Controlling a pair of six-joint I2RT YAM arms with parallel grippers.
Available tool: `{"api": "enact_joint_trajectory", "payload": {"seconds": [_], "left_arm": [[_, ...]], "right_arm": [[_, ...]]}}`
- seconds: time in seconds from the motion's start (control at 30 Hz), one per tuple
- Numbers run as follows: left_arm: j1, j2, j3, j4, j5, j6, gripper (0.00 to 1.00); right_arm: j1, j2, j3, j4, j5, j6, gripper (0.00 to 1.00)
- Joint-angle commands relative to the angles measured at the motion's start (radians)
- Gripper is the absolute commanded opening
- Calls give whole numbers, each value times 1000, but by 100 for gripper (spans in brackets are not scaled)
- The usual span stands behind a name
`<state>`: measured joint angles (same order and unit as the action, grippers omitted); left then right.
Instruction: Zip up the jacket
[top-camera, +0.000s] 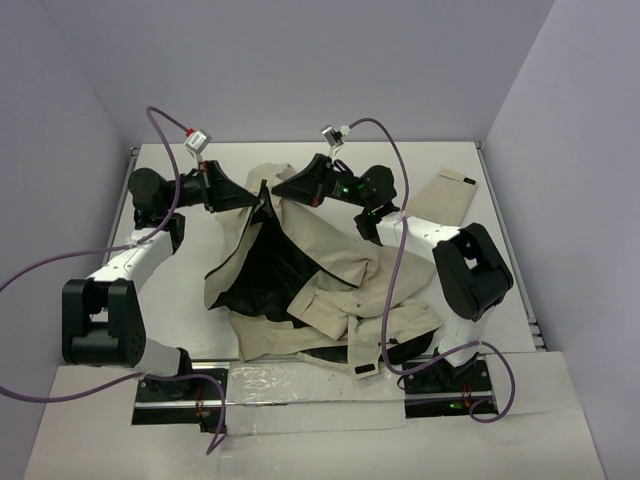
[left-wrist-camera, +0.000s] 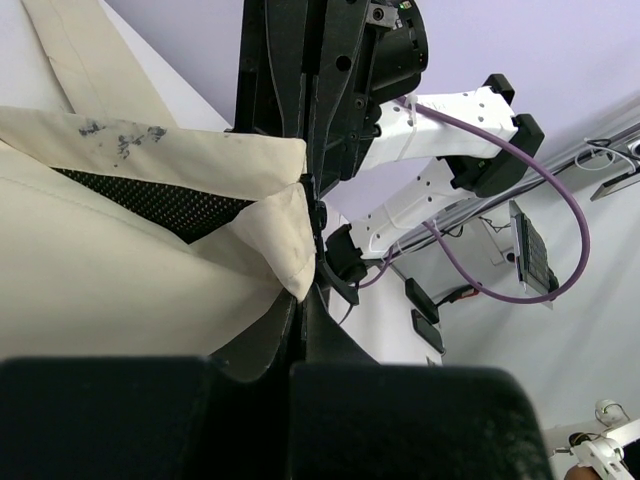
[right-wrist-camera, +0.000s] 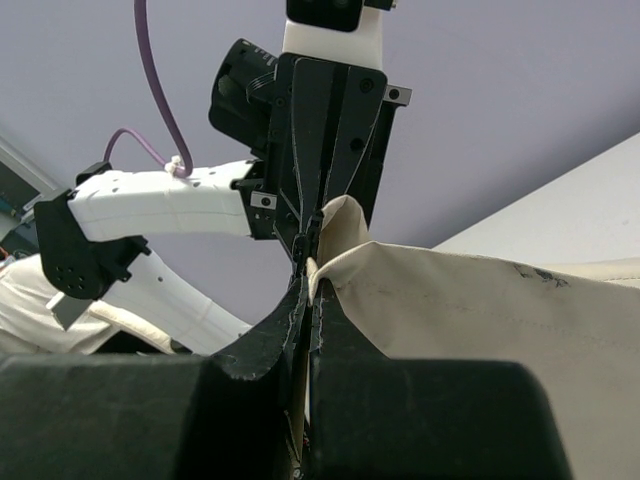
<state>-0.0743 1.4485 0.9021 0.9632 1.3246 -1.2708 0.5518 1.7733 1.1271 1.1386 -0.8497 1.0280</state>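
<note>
The jacket (top-camera: 330, 275) is sprawling limp across the middle of the frame, looking soft, light and floppy, best pinched along the hem by the zipper, and the left gripper (top-camera: 257, 199) and right gripper (top-camera: 279, 190) are both clamping its beige edge at upper centre, tips nearly meeting.

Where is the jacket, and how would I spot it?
Start at the white table. The jacket lies crumpled in its middle, its far edge pinched by the left gripper and the right gripper. It is soft tan cloth with black lining showing, while those grippers are hard and black.
</note>
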Motion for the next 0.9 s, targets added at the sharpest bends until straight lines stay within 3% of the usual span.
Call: {"api": "enact_joint_trajectory", "payload": {"seconds": [0.0,0.27,0.87], "left_arm": [[-13,-42,-2,12,22,36,0],[-19,-47,-2,-92,15,117,0],[-22,-60,1,-157,5,163,0]], "right_arm": [[-7,-4,31,97,28,6,0],[-7,-3,33,121,21,21,0],[-23,-49,-14,105,105,0,0]]}}
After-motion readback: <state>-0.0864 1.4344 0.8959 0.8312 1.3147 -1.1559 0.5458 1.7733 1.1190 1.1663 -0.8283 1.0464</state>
